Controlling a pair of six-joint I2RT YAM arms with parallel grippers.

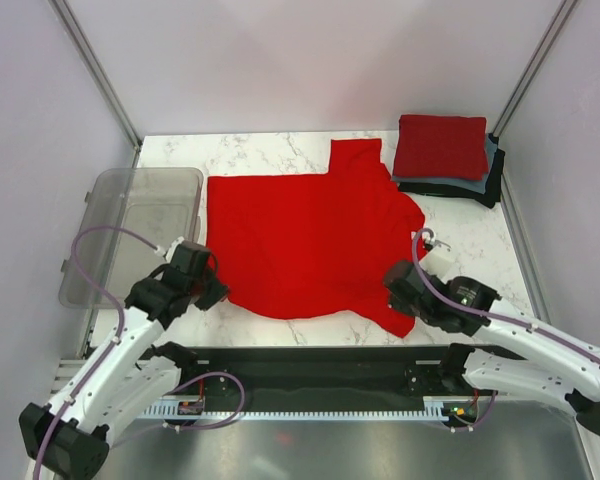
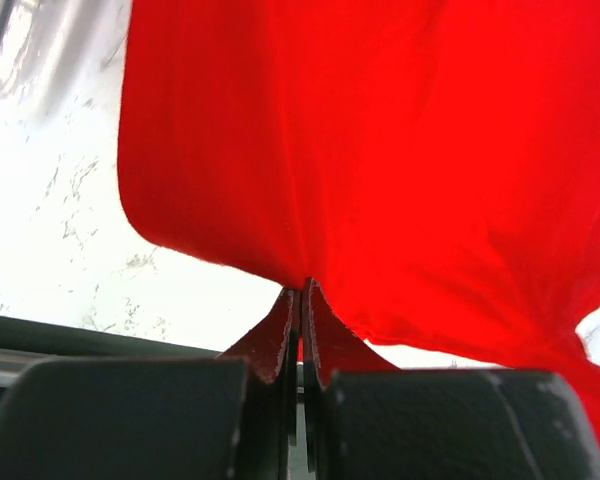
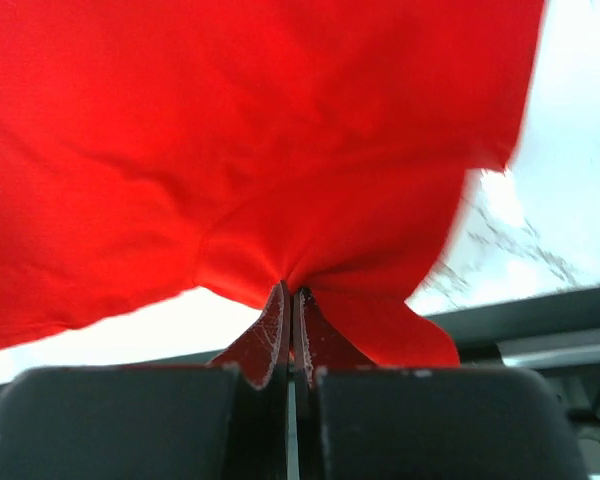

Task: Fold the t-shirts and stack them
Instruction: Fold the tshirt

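A bright red t-shirt lies spread on the marble table, one sleeve pointing to the back. My left gripper is shut on its near left edge; in the left wrist view the cloth is pinched between the closed fingers. My right gripper is shut on its near right edge, with the cloth bunched at the fingertips in the right wrist view. A stack of folded t-shirts stands at the back right: a red one on top, a grey-blue one under it, a black one at the bottom.
A clear grey plastic bin stands at the left of the table, close to my left arm. A black rail runs along the near edge. Grey walls close in both sides and the back.
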